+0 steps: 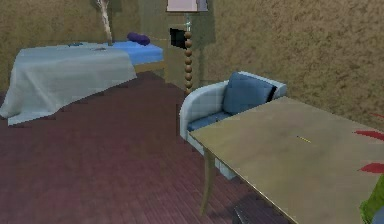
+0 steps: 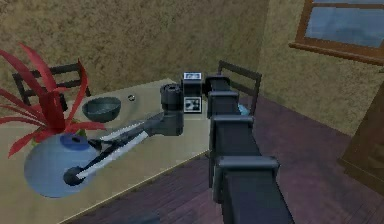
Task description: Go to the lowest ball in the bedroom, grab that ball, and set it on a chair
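In the arm side view my arm (image 2: 235, 150) reaches out over a tan table (image 2: 150, 150). The gripper (image 2: 88, 160) points toward the view's left, and its thin fingers (image 2: 120, 150) end at a round blue-grey pot (image 2: 45, 172) holding a red-leaved plant (image 2: 35, 95). With the pot standing behind the fingers, I cannot tell whether the gripper holds anything. A dark bowl (image 2: 100, 108) and a small roundish blob (image 2: 130, 98) lie farther out on the table. Two dark chairs (image 2: 55, 80) (image 2: 242, 82) stand beyond it. A white armchair (image 1: 228, 105) with blue cushions shows in the forward view.
A bed (image 1: 65, 72) with a pale sheet and a purple pillow (image 1: 140, 50) is at the forward view's far left. A floor lamp (image 1: 188, 45) rises behind the armchair. The table (image 1: 300, 150) takes the lower right. Dark red wood flooring (image 1: 100, 160) lies between. A window (image 2: 340, 30) is on the wall.
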Robot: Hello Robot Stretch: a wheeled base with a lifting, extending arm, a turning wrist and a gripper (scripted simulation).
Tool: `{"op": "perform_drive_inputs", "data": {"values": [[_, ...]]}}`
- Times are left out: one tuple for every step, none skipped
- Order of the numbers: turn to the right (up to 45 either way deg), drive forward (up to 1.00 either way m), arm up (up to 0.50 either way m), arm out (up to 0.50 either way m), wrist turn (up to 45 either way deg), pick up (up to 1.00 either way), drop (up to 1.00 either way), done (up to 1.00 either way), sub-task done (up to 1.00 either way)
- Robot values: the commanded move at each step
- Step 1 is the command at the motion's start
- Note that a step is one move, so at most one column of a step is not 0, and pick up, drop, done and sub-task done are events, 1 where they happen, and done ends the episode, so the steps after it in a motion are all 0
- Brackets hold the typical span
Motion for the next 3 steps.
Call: {"op": "perform_drive_inputs", "data": {"values": [[0.0, 0.00, -0.30, 0.00, 0.0, 0.00, 0.00, 0.00, 0.00], [0.0, 0.00, -0.32, 0.00, 0.0, 0.00, 0.00, 0.00, 0.00], [0.0, 0.00, 0.00, 0.00, 0.0, 0.00, 1.00, 0.00, 0.00]]}}
